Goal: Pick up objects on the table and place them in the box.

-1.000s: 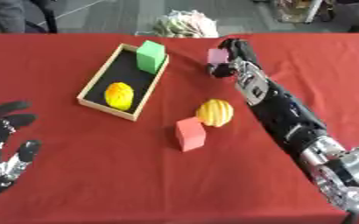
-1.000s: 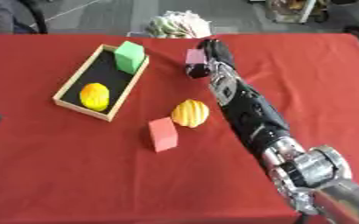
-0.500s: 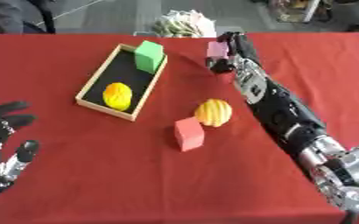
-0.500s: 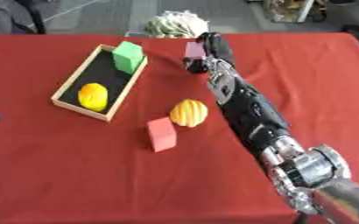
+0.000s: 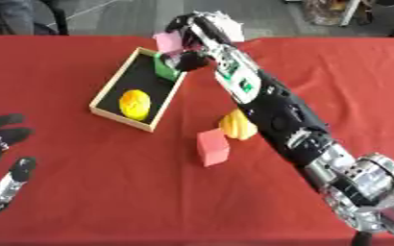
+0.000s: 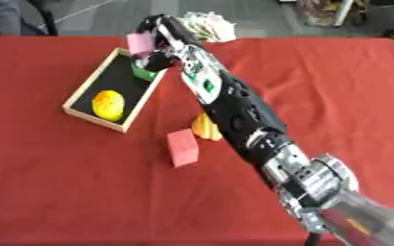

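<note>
While the right hand reaches across the red table with its fingers curled around a pink block, that block hangs above the far end of the wooden box. Inside the box, a green block stands at the far end just under the hand, and a yellow fruit lies nearer the front. Outside the box, a striped bread roll sits partly hidden beneath the right forearm, with a red block just beside it. Low at the left edge, the left hand hovers with fingers spread and holds nothing.
</note>
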You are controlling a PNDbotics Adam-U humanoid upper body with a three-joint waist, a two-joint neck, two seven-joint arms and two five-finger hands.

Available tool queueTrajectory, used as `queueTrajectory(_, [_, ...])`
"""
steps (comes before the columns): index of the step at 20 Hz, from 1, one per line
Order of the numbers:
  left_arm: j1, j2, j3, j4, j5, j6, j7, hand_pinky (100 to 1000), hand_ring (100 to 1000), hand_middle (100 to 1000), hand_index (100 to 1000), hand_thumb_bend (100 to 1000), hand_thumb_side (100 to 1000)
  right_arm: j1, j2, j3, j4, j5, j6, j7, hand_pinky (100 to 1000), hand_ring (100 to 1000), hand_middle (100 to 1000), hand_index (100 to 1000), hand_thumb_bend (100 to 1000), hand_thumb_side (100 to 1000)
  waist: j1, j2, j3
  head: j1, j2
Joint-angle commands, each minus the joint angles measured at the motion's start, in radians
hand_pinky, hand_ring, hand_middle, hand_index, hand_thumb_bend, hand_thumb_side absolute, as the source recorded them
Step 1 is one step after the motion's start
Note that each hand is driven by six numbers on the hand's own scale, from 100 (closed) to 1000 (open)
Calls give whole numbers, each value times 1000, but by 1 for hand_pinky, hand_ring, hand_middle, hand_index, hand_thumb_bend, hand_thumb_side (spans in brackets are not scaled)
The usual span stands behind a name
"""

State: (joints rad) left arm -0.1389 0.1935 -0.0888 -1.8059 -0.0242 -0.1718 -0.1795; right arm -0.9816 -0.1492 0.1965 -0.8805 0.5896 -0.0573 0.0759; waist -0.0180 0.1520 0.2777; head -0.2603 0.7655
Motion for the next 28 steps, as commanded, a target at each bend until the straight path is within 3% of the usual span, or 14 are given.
queueTrajectory(1, [-15, 9, -1, -19, 9, -3, -6, 815, 734, 757, 815, 620, 456, -22, 28, 4, -1, 21, -21, 70, 609, 585, 577, 662, 260, 100, 16, -15, 15, -14, -2])
queueTrajectory(6, [-21, 9, -4, -22, 14, -2, -11, 815, 734, 757, 816, 621, 456, -22, 61, -13, 35, 75, -30, 72, 629, 627, 639, 718, 266, 108, 16, -10, 55, -31, -4])
queueTrajectory(11, [-24, 9, -5, -23, 17, -2, -13, 816, 734, 757, 816, 621, 455, -13, 83, -23, 63, 116, -24, 5, 647, 671, 696, 760, 297, 263, 18, -8, 74, -35, -3])
queueTrajectory(13, [-25, 8, -5, -23, 17, -2, -14, 816, 734, 757, 817, 620, 456, -9, 90, -19, 74, 133, -29, 0, 663, 698, 734, 789, 356, 325, 18, -8, 75, -36, -4])
queueTrajectory(16, [-27, 7, -6, -23, 17, -2, -16, 816, 734, 757, 817, 620, 457, -4, 97, -14, 86, 168, -43, 15, 689, 741, 790, 834, 377, 387, 17, -8, 77, -34, -6])
queueTrajectory(22, [-28, 7, -5, -21, 17, -2, -16, 816, 734, 757, 817, 620, 456, 1, 103, -16, 90, 207, -83, 61, 764, 823, 894, 927, 447, 445, 15, -10, 77, -33, -9])
queueTrajectory(28, [-27, 7, -4, -21, 17, -2, -16, 817, 734, 756, 818, 620, 456, 3, 96, -22, 83, 212, -94, 67, 766, 823, 890, 926, 444, 442, 14, -11, 74, -30, -10])
